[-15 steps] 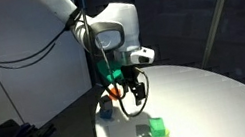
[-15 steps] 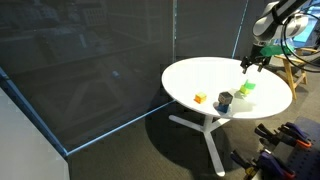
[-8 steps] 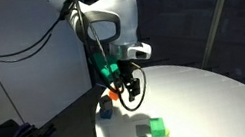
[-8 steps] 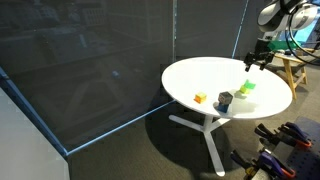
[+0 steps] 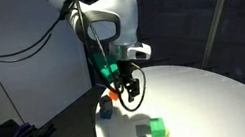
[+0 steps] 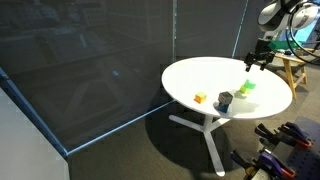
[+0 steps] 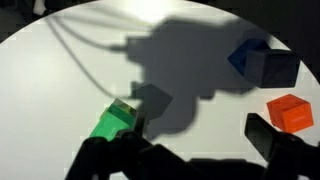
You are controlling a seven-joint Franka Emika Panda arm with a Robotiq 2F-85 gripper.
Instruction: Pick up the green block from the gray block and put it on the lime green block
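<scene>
While the gripper point(image 5: 134, 97) hangs over the white table point(image 5: 218, 92), fingers apart and empty, the green block point(image 7: 108, 125) sits lower left in the wrist view. It is a cube with no long axis, its edges skewed to the frame. The lime green block point(image 7: 123, 106) is a shadowed sliver touching it; can't tell if they are stacked. The gray block point(image 7: 262, 62) is upper right.

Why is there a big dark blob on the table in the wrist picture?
Wrist view: it is the shadow of the tool on the white table, likely from a strong lamp above; the tool itself looks dark and blurry. In an exterior view the table glares white.
</scene>
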